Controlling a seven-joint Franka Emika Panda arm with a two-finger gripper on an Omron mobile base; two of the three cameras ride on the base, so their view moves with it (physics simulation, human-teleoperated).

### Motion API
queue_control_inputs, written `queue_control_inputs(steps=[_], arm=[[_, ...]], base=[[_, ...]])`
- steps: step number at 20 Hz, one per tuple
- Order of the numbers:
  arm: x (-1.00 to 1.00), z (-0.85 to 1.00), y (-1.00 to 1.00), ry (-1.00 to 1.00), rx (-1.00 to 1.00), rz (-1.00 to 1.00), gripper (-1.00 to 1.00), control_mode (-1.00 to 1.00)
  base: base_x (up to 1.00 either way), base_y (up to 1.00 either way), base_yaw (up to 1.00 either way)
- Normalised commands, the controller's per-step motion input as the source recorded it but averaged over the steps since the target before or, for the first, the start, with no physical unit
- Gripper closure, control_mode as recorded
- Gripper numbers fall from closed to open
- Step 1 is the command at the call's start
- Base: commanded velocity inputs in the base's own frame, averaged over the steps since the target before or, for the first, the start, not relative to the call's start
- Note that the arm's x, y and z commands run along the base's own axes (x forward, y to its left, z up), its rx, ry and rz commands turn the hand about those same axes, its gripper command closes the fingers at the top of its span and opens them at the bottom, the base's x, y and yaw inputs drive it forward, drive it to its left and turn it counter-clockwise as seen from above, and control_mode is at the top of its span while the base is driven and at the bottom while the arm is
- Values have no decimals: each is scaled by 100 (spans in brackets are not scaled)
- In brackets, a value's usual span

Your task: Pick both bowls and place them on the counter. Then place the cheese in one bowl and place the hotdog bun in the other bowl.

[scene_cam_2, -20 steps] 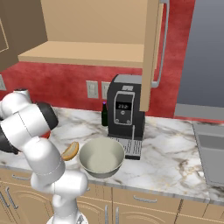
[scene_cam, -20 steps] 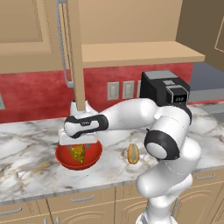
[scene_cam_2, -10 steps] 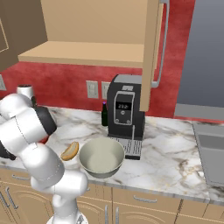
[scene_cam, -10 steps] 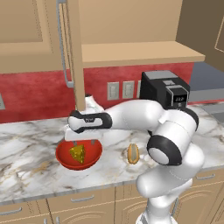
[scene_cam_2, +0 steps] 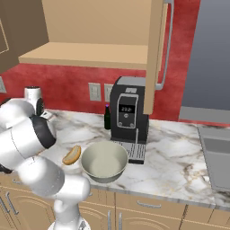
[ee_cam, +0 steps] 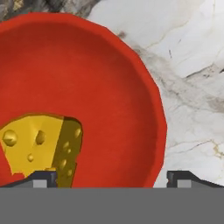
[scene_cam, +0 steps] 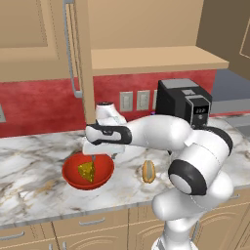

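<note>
The wide red bowl [scene_cam: 88,171] stands on the marble counter [scene_cam: 29,171] with the yellow cheese [scene_cam: 87,172] lying inside it. My gripper [scene_cam: 102,155] hangs open just above the bowl's far right rim, nothing between its fingers. In the hand view the red bowl [ee_cam: 87,87] lies close below, the cheese [ee_cam: 39,146] rests by the left fingertip [ee_cam: 41,178], and the gripper [ee_cam: 113,179] straddles the bowl's rim. The tan hotdog bun [scene_cam: 148,171] lies on the counter right of the red bowl. The bun [scene_cam_2: 72,155] sits just left of the grey-green bowl [scene_cam_2: 104,161], which stands empty.
A black coffee machine [scene_cam_2: 128,117] stands behind the grey-green bowl, a dark bottle [scene_cam_2: 108,119] beside it. An open cabinet door [scene_cam: 80,58] hangs above the red bowl, next to a wooden shelf [scene_cam: 156,58]. A sink [scene_cam_2: 218,161] lies at the far right.
The hand has lifted a little and drifted right over the red bowl, jaws staying wide. The cheese stays in the bowl; bun and grey-green bowl have not moved.
</note>
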Motion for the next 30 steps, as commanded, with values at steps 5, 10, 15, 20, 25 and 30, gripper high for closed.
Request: queue_control_inputs(steps=[5,10,15,20,25,30], arm=[[-12,4,-45,0,0,-4,-100,-100],[-14,0,-43,-3,0,-5,-100,-100],[-14,0,-41,-11,0,-5,-100,-100],[-12,0,-47,-15,0,-5,-100,-100],[-18,0,-51,-9,0,-6,-100,-100],[-15,-3,-32,0,0,-8,-100,-100]], base=[[0,0,0],[0,0,0],[0,0,0],[0,0,0],[0,0,0],[0,0,0]])
